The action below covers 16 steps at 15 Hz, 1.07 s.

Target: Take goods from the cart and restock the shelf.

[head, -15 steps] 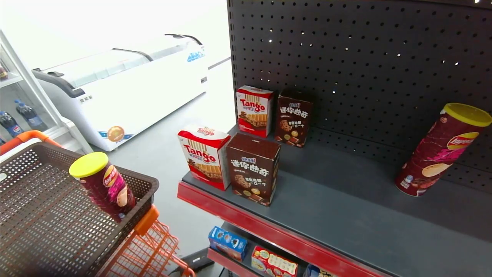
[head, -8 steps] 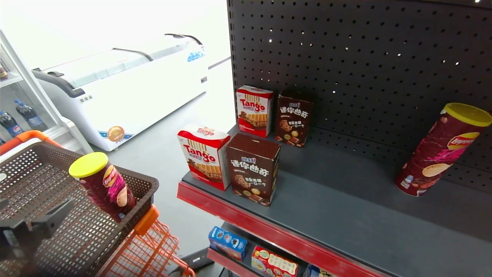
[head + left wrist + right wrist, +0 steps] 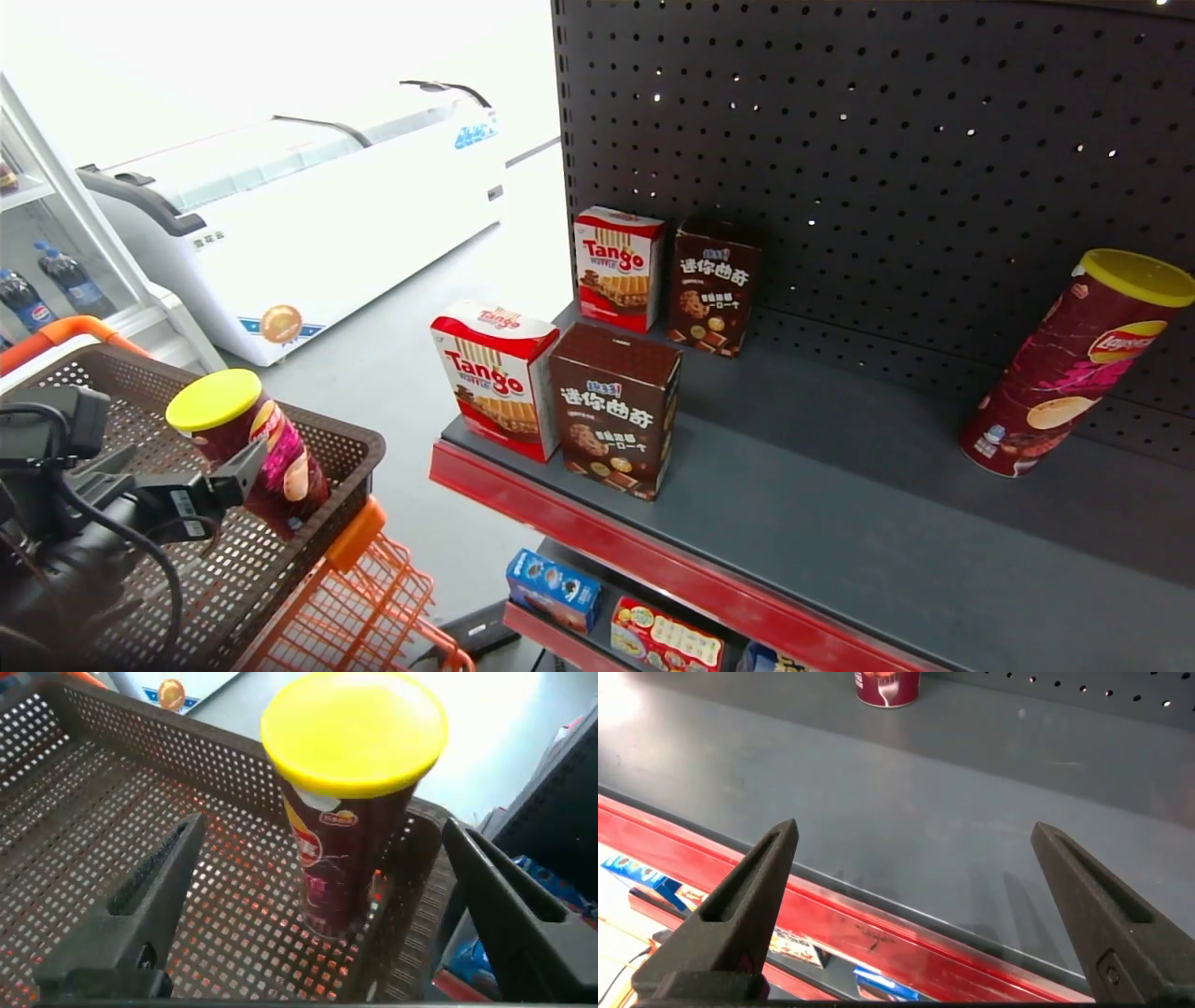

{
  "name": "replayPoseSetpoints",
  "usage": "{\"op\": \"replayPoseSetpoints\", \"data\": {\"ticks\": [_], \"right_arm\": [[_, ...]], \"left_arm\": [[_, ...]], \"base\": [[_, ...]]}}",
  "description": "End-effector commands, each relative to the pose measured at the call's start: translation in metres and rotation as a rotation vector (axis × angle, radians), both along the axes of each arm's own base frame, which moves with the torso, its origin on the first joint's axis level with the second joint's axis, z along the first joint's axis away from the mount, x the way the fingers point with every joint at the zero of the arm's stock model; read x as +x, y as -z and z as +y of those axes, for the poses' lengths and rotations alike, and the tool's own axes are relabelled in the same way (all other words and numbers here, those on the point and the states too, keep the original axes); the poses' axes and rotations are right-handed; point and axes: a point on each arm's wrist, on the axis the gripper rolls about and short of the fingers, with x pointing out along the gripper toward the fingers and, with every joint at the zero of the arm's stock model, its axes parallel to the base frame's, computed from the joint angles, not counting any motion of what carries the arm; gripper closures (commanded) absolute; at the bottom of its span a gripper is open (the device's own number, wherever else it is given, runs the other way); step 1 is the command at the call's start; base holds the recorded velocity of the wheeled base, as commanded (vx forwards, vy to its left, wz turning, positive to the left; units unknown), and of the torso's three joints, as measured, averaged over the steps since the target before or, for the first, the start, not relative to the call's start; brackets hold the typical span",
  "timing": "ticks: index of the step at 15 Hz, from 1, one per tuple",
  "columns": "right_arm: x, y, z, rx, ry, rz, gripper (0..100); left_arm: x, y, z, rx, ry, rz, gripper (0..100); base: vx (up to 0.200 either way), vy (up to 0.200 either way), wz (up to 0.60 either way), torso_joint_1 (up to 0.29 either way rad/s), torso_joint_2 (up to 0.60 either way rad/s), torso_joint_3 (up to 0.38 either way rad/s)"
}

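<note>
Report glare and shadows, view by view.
Head view: the white chest freezer and floor beyond are washed out. Left wrist view: the yellow-lidded maroon chip can is evenly lit. Right wrist view: faint shadows streak the grey shelf board.

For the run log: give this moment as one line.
left gripper open, facing can in cart | right gripper open over shelf | can not yet gripped

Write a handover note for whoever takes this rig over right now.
Left gripper: jaws open, lined up on the chips can standing in the cart basket; not gripped yet.
Right gripper: jaws open, empty, over the shelf front.
Done: a second can stands at the back right; boxes stand at the left.
Left: grip the chips can, place it on the shelf.
</note>
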Motion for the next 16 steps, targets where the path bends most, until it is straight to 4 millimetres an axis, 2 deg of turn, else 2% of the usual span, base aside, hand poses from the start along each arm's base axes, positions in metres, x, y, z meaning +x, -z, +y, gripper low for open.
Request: {"op": "replayPoseSetpoints", "data": {"ticks": [1, 4, 7, 10, 13, 15, 16], "right_arm": [[0.0, 0.0, 0.0, 0.0, -0.001, 0.001, 0], [0.0, 0.0, 0.0, 0.001, -0.001, 0.001, 0], [0.0, 0.0, 0.0, 0.0, -0.001, 0.001, 0], [0.0, 0.0, 0.0, 0.0, -0.001, 0.001, 0], [0.0, 0.0, 0.0, 0.0, -0.001, 0.001, 0], [0.0, 0.0, 0.0, 0.0, -0.001, 0.001, 0], [0.0, 0.0, 0.0, 0.0, -0.001, 0.001, 0]], "left_arm": [[0.031, 0.029, 0.015, -0.016, -0.043, 0.077, 0], [0.055, 0.041, 0.02, -0.015, -0.04, 0.063, 0], [0.072, 0.041, 0.018, -0.012, -0.019, 0.042, 0], [0.08, 0.047, 0.011, -0.014, 0.012, 0.038, 0], [0.091, 0.06, 0.007, -0.017, 0.031, 0.049, 0], [0.098, 0.061, 0.007, -0.017, 0.036, 0.026, 0], [0.099, 0.06, 0.007, -0.008, 0.037, 0.023, 100]], "base": [[0.0, 0.0, 0.0, 0.0, 0.0, 0.0], [0.0, 0.0, 0.0, 0.0, 0.0, 0.0], [0.0, 0.0, 0.0, 0.0, 0.0, 0.0], [0.0, 0.0, 0.0, 0.0, 0.0, 0.0], [0.0, 0.0, 0.0, 0.0, 0.0, 0.0], [0.0, 0.0, 0.0, 0.0, 0.0, 0.0], [0.0, 0.0, 0.0, 0.0, 0.0, 0.0]]}}
